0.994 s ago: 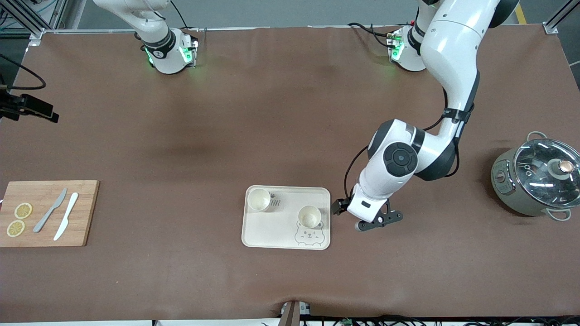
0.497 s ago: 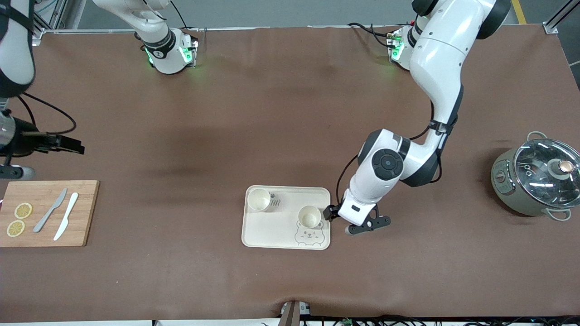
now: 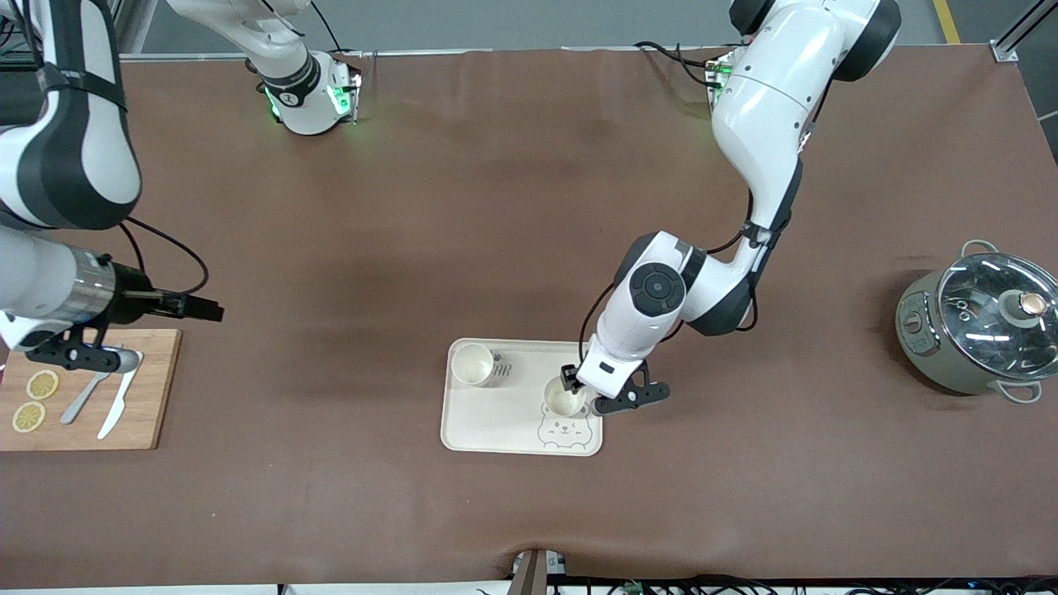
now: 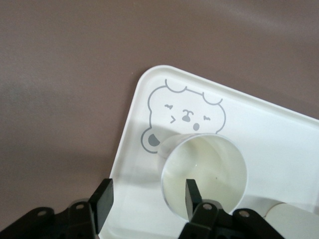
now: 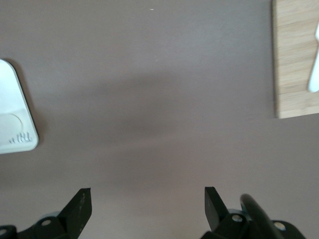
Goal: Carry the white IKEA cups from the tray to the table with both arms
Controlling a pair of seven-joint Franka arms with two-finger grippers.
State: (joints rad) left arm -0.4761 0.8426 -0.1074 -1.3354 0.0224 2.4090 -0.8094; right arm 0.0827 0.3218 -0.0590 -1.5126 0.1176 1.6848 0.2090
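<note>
Your left gripper (image 4: 147, 199) has dropped over the tray (image 3: 463, 430), half-closed astride one cup's (image 3: 564, 398) rim, no grip yet; right gripper (image 5: 147, 206) wide open, empty, approaching.

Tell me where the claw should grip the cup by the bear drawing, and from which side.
Grip the cup by its rim wall, coming from above: it stands upright and open-mouthed on the tray, with no handle. The left claw already straddles the wall, one finger inside, one outside, which probably suits it.
</note>
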